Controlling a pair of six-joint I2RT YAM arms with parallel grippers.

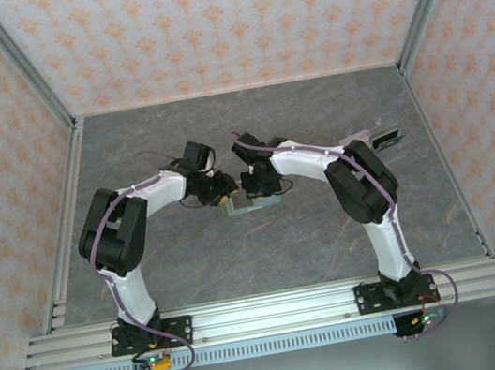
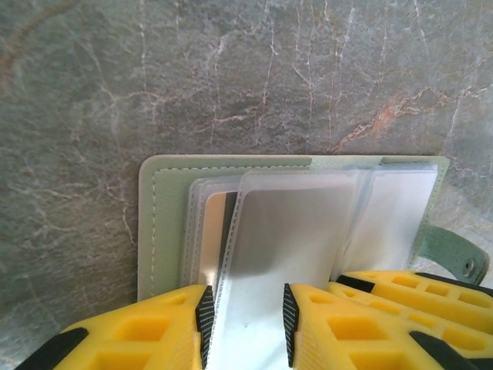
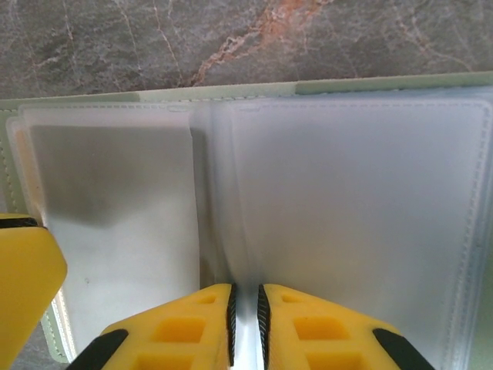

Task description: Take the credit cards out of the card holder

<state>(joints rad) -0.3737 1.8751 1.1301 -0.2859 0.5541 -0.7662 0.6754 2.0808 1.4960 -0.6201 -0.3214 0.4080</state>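
Both hands are working the opened card holder mid-worktop.
The right hand (image 3: pixel 245 308) is pinching a clear sleeve (image 3: pixel 246 270) between nearly closed jaws. The left hand (image 2: pixel 246 308) is straddling a second sleeve (image 2: pixel 293 223), jaws partway apart, and I cannot tell if it is gripping. The card holder (image 2: pixel 166 223) is lying flat on the worktop (image 1: pixel 271 266). Some credit cards (image 1: pixel 390 136) are lying out, far right; whether more are waiting inside is unclear.

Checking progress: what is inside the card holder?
Frosted plastic sleeves fan out of the open card holder; a grey shape shows through one. The frosting hides whether it is a card.
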